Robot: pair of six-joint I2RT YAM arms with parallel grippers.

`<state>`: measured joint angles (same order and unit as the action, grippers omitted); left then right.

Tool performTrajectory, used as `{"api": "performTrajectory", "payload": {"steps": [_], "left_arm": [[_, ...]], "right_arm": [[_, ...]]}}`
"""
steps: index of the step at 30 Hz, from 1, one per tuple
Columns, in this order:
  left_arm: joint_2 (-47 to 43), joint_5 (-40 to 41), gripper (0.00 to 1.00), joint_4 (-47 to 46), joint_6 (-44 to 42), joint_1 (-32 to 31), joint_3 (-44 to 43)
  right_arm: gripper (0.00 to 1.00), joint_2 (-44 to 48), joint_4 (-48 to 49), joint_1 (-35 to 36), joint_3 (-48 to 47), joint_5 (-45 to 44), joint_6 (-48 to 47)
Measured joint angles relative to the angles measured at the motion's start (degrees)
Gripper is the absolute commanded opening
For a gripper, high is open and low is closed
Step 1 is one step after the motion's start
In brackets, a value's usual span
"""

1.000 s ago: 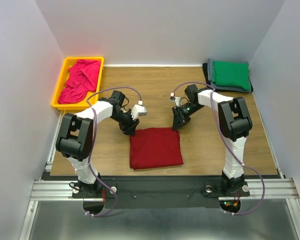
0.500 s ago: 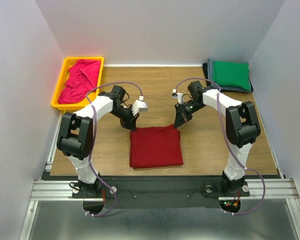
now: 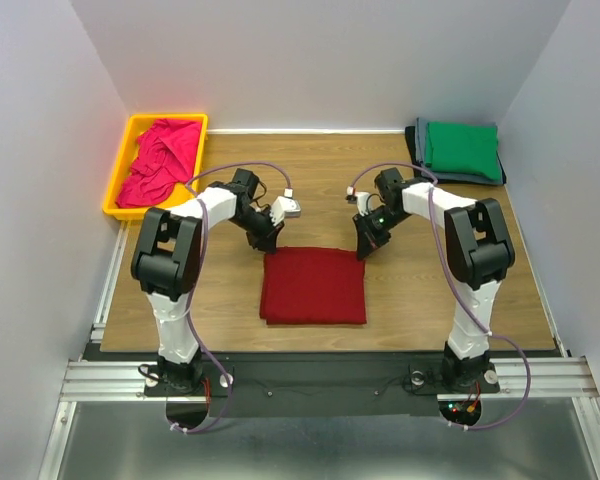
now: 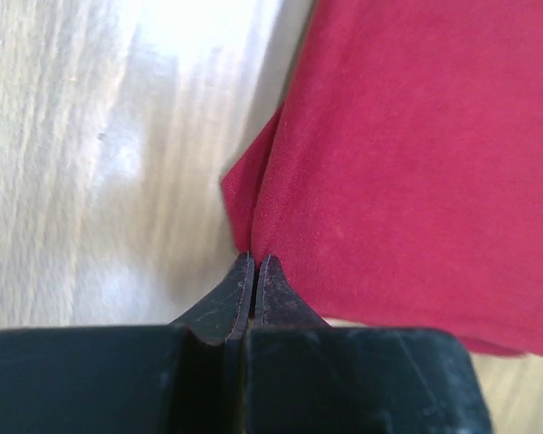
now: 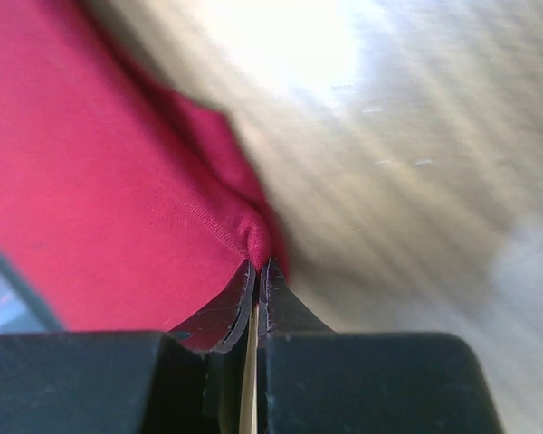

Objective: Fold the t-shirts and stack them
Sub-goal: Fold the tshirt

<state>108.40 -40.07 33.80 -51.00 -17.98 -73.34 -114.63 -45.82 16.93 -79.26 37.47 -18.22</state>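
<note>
At 6 o'clock on the table [image 3: 410,290], close to the arm bases, the dark red t-shirt [image 3: 313,288] lies folded into a flat, near-square pad. I have the left gripper [image 3: 268,240] at the pad's 11 o'clock corner and the right gripper [image 3: 364,247] at its 1 o'clock corner. In both wrist views the jaws are pressed together on a nip of red cloth at the very edge of the fold. I judge the shirt light, soft and limp. It will sag and drape rather than keep its shape, and the layers may slide apart or spill open if only the top ply is caught. The two far corners look like the right places to take hold, with each pinch through all the layers and both corners kept level. Farther back, at 10 o'clock, the yellow bin [image 3: 117,178] holds the crumpled magenta-pink t-shirt [image 3: 160,160]. At 2 o'clock, well apart from both grippers, the green t-shirt [image 3: 462,148] tops a folded stack of darker cloth in the far corner.
</note>
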Motion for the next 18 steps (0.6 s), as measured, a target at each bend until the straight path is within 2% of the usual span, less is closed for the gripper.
{"api": "performTrajectory", "payload": {"steps": [5, 9, 10, 12, 13, 14, 15, 16, 17, 18], "left_arm": [[4.66, 1.20, 0.00, -2.16, 2.08, -0.04, -4.07], [7.41, 3.28, 0.01, -4.20, 3.54, 0.22, -8.26], [8.39, 3.63, 0.04, -4.44, 3.87, 0.35, -9.81], [10.43, 4.55, 0.18, -5.01, 4.70, 0.55, -13.16], [11.65, 4.83, 0.28, -5.66, 5.27, 0.85, -14.84], [12.31, 5.03, 0.32, -6.05, 5.77, 1.14, -16.02], [12.46, 5.03, 0.39, -6.32, 5.97, 1.40, -16.46], [12.55, 5.11, 0.39, -6.86, 6.64, 1.88, -16.81], [12.46, 5.11, 0.47, -7.21, 7.30, 2.36, -16.90], [12.13, 4.90, 0.52, -7.82, 8.70, 2.97, -16.90]], "right_arm": [[0.01, -2.43, 1.73, -0.48, -1.18, -3.34, 1.55], [0.01, -5.33, 2.03, -0.50, -6.47, -5.18, 2.89], [0.01, -6.10, 2.60, -0.50, -7.80, -5.68, 3.23], [0.02, -7.43, 3.56, -0.52, -10.49, -7.23, 3.69], [0.18, -8.17, 4.33, -0.59, -12.11, -8.44, 4.09], [0.29, -8.55, 4.79, -0.61, -12.92, -9.20, 4.28], [0.51, -8.94, 5.42, -0.66, -14.32, -10.88, 4.72], [0.51, -9.01, 5.60, -0.68, -14.88, -11.61, 4.83], [0.64, -9.07, 6.23, -0.72, -16.04, -13.20, 5.29], [0.68, -9.07, 6.47, -0.74, -16.57, -13.70, 5.11]]}}
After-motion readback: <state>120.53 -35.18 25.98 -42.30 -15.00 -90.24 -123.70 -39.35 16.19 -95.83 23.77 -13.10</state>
